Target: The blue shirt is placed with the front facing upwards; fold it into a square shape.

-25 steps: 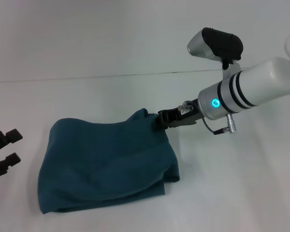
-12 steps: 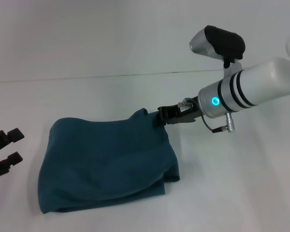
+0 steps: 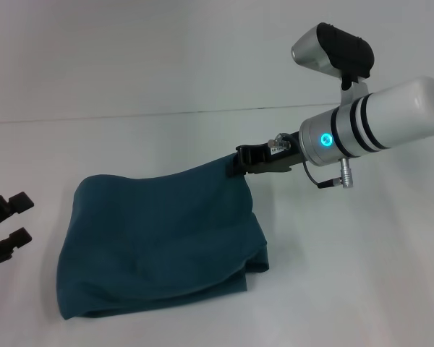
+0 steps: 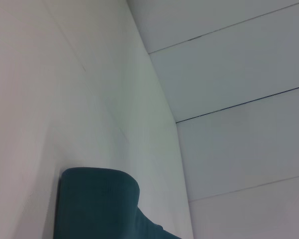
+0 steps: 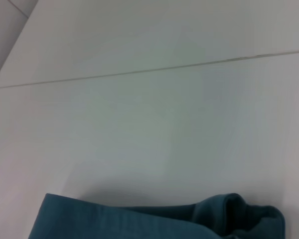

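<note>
**The far right corner of the shirt is the pivot of our next move**

We start with the white table point(image 3: 362, 289), which carries everything. On it lies the blue shirt point(image 3: 155, 242), already doubled into a thick, roughly four-sided bundle with its lettering hidden. Its long axis runs from its near left corner, closest to our body, up to its far right corner. The near edge bulges and the near right corner sags in a loose roll, so we judge the shape not yet a clean square.

Our right gripper point(image 3: 240, 165) sits at the shirt's far right corner, its arm reaching in from beyond the shirt's right side. The jaws are closed narrow on a pinch of cloth, and that corner rises off the table in a small peak toward the gripper. From these fingers, the whole rest of the shirt lies toward the near left, along its long axis. In our right wrist view only a folded, crumpled edge of the shirt point(image 5: 154, 221) shows against the bare table.

Our left gripper point(image 3: 6, 225) waits well apart from the shirt's left edge, resting low with its two fingers spread wide and holding nothing. Our left wrist view catches only a rounded corner of the shirt point(image 4: 97, 204).

We judge the right arm far nearer to the work; any tidying pull or fold would travel from that held corner across the bundle.
</note>
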You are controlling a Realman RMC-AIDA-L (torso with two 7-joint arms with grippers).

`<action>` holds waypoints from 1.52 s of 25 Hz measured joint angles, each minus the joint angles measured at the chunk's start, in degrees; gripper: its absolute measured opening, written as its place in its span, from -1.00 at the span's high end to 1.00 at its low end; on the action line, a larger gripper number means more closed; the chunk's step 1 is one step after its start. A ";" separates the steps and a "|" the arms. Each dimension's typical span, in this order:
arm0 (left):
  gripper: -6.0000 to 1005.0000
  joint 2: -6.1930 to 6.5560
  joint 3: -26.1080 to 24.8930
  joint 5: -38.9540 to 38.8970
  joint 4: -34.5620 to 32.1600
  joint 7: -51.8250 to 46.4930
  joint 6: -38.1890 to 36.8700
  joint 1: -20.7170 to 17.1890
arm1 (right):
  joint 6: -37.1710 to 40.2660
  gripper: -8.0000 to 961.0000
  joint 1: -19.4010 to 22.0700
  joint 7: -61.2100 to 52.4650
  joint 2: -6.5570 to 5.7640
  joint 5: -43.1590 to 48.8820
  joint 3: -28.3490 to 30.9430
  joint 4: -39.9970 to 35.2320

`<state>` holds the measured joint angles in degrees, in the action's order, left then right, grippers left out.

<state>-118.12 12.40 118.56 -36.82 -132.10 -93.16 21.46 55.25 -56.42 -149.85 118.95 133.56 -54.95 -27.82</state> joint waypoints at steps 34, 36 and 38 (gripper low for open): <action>-0.86 -0.12 -0.01 0.00 0.09 0.01 0.71 -0.27 | -5.90 0.12 -0.22 -0.05 0.53 2.27 -1.12 3.55; -0.86 -0.16 -0.01 0.00 0.09 0.03 0.89 -0.29 | -6.77 0.09 -0.64 0.00 0.57 2.22 -1.14 4.65; -0.86 -0.18 -0.01 0.00 0.13 0.04 1.16 -0.27 | -7.66 0.03 -1.01 0.12 0.66 2.18 -1.18 5.49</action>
<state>-118.30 12.39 118.56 -36.69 -132.05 -92.00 21.18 47.59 -57.43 -149.73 119.61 135.75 -56.13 -22.33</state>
